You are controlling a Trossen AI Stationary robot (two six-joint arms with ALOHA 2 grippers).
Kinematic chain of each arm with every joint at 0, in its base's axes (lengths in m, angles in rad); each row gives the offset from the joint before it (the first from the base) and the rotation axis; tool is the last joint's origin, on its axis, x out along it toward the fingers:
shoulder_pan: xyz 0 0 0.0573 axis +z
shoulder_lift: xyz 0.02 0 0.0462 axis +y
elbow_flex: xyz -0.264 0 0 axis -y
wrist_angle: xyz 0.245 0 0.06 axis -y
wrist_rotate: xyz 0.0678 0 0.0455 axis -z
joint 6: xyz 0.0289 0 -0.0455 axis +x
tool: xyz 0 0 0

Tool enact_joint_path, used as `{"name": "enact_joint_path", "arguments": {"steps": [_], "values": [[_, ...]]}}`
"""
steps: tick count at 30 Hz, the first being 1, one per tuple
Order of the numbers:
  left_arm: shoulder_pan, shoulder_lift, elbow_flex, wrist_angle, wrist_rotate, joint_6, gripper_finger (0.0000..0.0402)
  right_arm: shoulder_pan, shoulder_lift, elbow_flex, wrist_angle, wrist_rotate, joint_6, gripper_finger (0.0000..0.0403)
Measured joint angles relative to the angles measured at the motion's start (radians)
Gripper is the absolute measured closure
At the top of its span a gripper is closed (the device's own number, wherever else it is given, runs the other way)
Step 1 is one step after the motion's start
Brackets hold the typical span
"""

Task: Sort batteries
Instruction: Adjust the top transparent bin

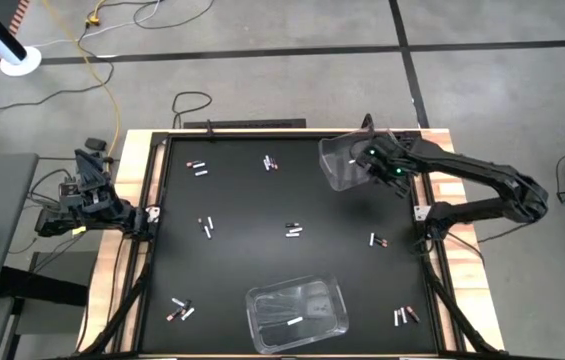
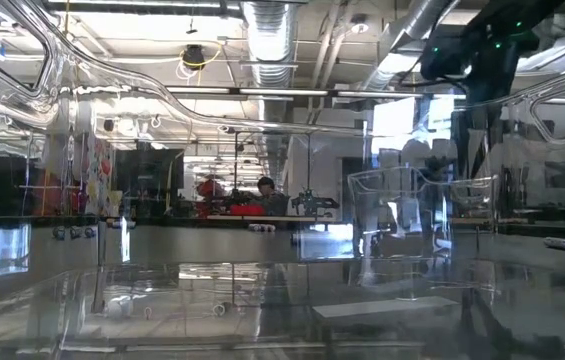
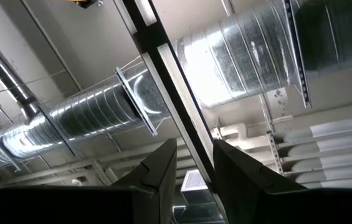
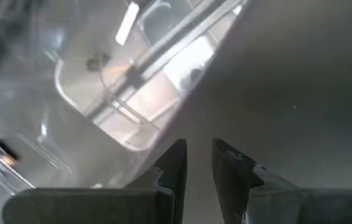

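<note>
So the right gripper (image 1: 380,160) is sitting in the upper right of the high view, right at the edge of a clear plastic bin (image 1: 340,165). In its own wrist view the two fingers are only a narrow slit apart with nothing visible between them, and the bin (image 4: 119,93) is just ahead, tilted across the frame. Whether it's actually pinching the bin wall, I honestly can't tell.

The left gripper (image 3: 193,174) is parked off the left edge of the table, aimed up at the ceiling ducts. Its fingers have a small gap and hold nothing.

Going outward over the black table (image 1: 242,260): the batteries (image 1: 293,231) are mostly scattered around in little pairs and clusters. There's a group of three near the middle, some in the upper left, one group at the top centre, one left of centre, one right of centre, plus clusters in the lower left and lower right corners. A second clear bin (image 1: 297,312) sits at bottom centre with what looks like one or two light-coloured batteries in it. The upper right bin may have something small in it going by the right wrist view, but I can't make it out.

My guess is the sorting is barely started, with nearly everything still loose on the mat.

No brand names or writing readable anywhere, the batteries are way too tiny for that.
</note>
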Motion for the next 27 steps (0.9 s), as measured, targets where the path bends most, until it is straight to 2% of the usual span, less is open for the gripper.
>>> {"name": "enact_joint_path", "arguments": {"steps": [6,18,27], "values": [[0.0,0.0,0.0,0.0,0.0,0.0,0.03,-0.037,0.002,0.001,0.005,0.01,0.0,0.031],[0.0,0.0,0.0,0.001,0.0,0.0,0.03,-0.083,0.119,-0.002,0.039,0.02,-0.01,0.031],[0.0,0.0,0.0,0.0,-0.002,0.0,0.03,-0.074,0.104,0.0,0.127,0.014,-0.025,0.031]]}}
